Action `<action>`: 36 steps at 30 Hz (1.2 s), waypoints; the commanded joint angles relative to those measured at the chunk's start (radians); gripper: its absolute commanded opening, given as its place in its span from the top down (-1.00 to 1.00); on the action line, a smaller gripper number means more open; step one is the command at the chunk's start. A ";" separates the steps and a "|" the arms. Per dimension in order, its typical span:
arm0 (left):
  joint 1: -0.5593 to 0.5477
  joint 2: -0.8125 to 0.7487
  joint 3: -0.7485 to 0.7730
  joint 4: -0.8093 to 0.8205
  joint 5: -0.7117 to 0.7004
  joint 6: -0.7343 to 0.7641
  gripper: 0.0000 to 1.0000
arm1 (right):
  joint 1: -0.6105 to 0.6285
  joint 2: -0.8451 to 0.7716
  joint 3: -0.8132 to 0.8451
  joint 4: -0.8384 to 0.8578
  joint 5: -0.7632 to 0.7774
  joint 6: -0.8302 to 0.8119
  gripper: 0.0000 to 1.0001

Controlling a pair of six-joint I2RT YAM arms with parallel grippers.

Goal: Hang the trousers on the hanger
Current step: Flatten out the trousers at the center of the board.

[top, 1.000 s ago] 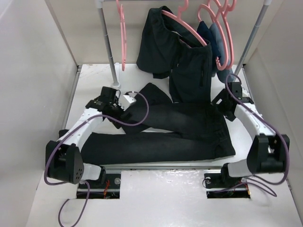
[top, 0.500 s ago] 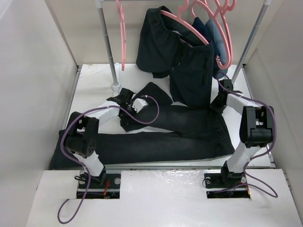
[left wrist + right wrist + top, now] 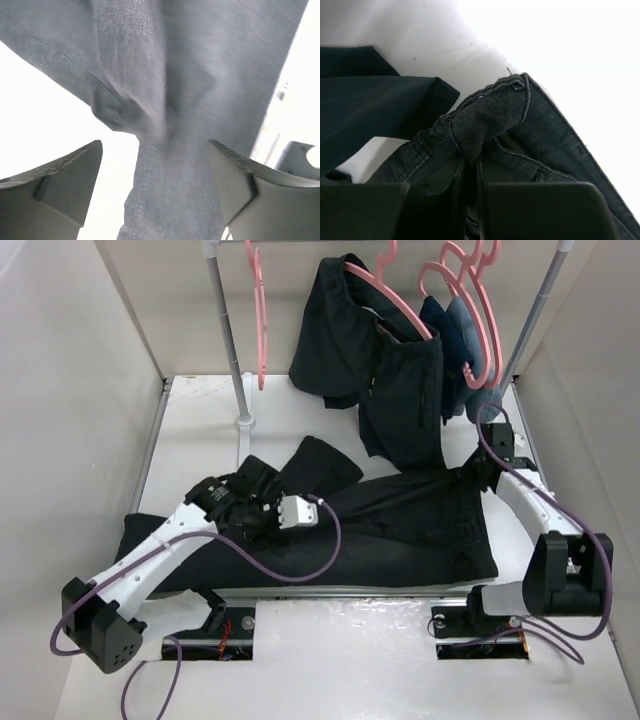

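The black trousers [image 3: 400,530] lie spread across the table, waist to the right and legs running left. My right gripper [image 3: 481,473] is shut on the waistband, and the right wrist view shows a fold of trousers [image 3: 490,115] pinched and standing up between the right gripper's [image 3: 471,175] jaws. Over the upper leg near the middle hovers my left gripper [image 3: 258,508]. In its wrist view the left gripper [image 3: 155,150] stands open, with grey-looking trousers [image 3: 200,75] cloth below and between the jaws, untouched. An empty pink hanger [image 3: 259,320] hangs at the rail's left.
A shorter black garment [image 3: 385,380] hangs on a pink hanger at the back, its hem above the trousers. Navy clothes [image 3: 455,330] and more pink hangers [image 3: 470,290] hang to its right. Rail posts [image 3: 228,340] [image 3: 530,325] stand at the back; walls close both sides.
My left gripper shut, then opened again and moved toward the front over the leg. The right gripper shut on the waistband and holds it; the upper leg's cloth has bunched and shifted.
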 commanded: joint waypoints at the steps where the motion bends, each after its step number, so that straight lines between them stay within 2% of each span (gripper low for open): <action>1: -0.020 -0.010 -0.036 -0.058 0.027 0.033 -0.75 | 0.045 -0.063 -0.007 0.005 0.085 -0.057 1.00; 4: 0.052 0.008 -0.005 0.121 0.058 -0.116 -0.78 | 0.094 -0.125 0.013 -0.021 0.165 -0.075 1.00; 5: 0.113 0.052 0.010 0.147 0.081 -0.145 -0.78 | 0.094 -0.171 0.013 -0.021 0.183 -0.075 1.00; 7: 0.163 0.106 0.049 0.222 0.105 -0.261 -0.78 | 0.119 -0.233 0.013 -0.021 0.235 -0.075 1.00; 9: 0.209 0.181 0.058 0.273 0.106 -0.327 -0.68 | 0.128 -0.338 -0.029 0.019 0.245 -0.075 1.00; 13: 0.185 0.281 0.026 0.468 0.025 -0.476 -0.62 | 0.162 -0.486 -0.131 0.123 0.192 -0.114 1.00; 16: 0.139 0.356 0.015 0.636 -0.049 -0.593 -0.62 | 0.191 -0.543 -0.167 0.134 0.180 -0.159 1.00; 21: 0.129 0.474 0.021 0.882 -0.244 -0.778 -0.67 | 0.225 -0.590 -0.187 0.143 0.169 -0.232 1.00; 25: 0.129 0.623 0.127 0.895 -0.316 -0.852 -0.76 | 0.225 -0.644 -0.211 0.163 0.160 -0.244 1.00; 30: 0.138 0.807 0.256 0.829 -0.303 -0.852 -0.81 | 0.225 -0.684 -0.233 0.162 0.169 -0.253 1.00; 32: 0.138 0.860 0.314 0.752 -0.283 -0.825 -0.81 | 0.225 -0.693 -0.233 0.162 0.179 -0.253 1.00; 33: 0.148 0.905 0.329 0.735 -0.267 -0.813 -0.72 | 0.225 -0.702 -0.233 0.162 0.179 -0.253 1.00; 35: 0.148 0.941 0.371 0.688 -0.256 -0.789 -0.09 | 0.225 -0.715 -0.233 0.162 0.209 -0.253 1.00; 36: 0.148 0.941 0.371 0.687 -0.266 -0.762 0.15 | 0.225 -0.727 -0.233 0.162 0.221 -0.253 1.00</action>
